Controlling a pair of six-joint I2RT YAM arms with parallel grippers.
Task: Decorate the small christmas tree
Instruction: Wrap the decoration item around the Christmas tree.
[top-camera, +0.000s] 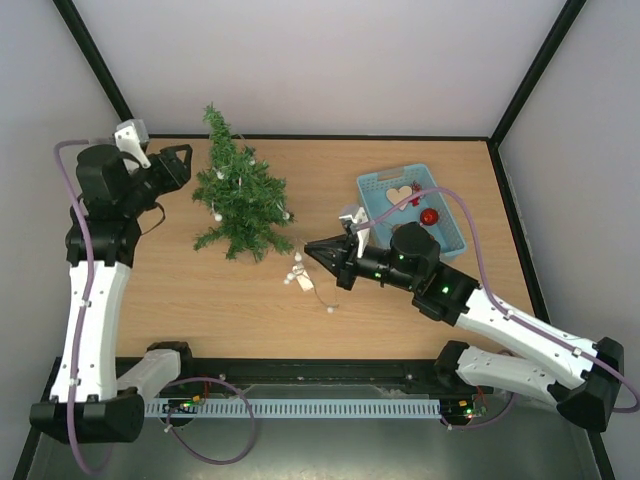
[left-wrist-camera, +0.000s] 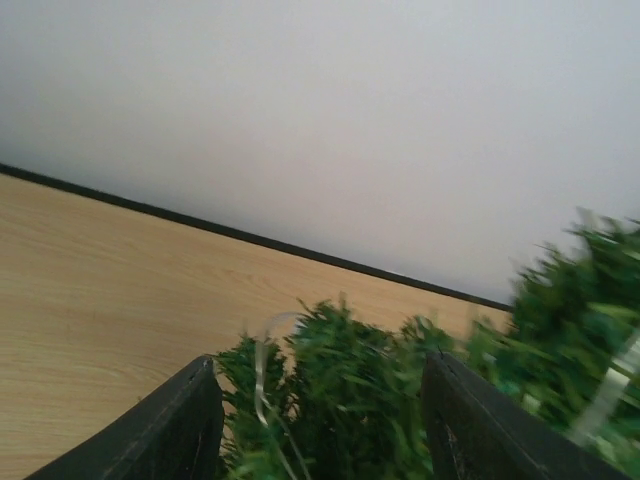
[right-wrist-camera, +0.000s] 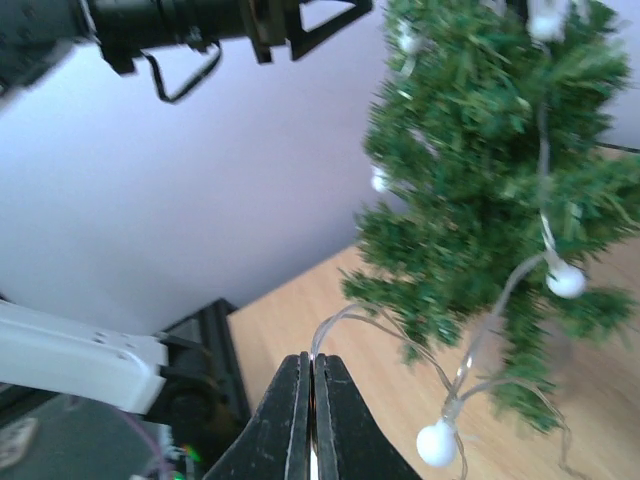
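Note:
The small christmas tree (top-camera: 242, 195) stands at the back left of the table, with a string of lights (top-camera: 297, 272) of white bulbs draped over it and trailing onto the wood. My left gripper (top-camera: 187, 165) is open just left of the tree; in the left wrist view its fingers (left-wrist-camera: 185, 425) frame blurred green branches (left-wrist-camera: 350, 390) and a clear wire (left-wrist-camera: 260, 365). My right gripper (top-camera: 309, 246) is shut on the string's wire in front of the tree, to its right. The right wrist view shows the jaws (right-wrist-camera: 313, 400) pressed together on the wire, which loops towards bulbs (right-wrist-camera: 566, 282) by the tree (right-wrist-camera: 480, 180).
A blue basket (top-camera: 440, 195) at the back right holds a pale heart ornament (top-camera: 400, 195) and a red ball (top-camera: 429, 216). Grey walls close in the table on three sides. The left gripper (right-wrist-camera: 300, 20) shows at the top of the right wrist view.

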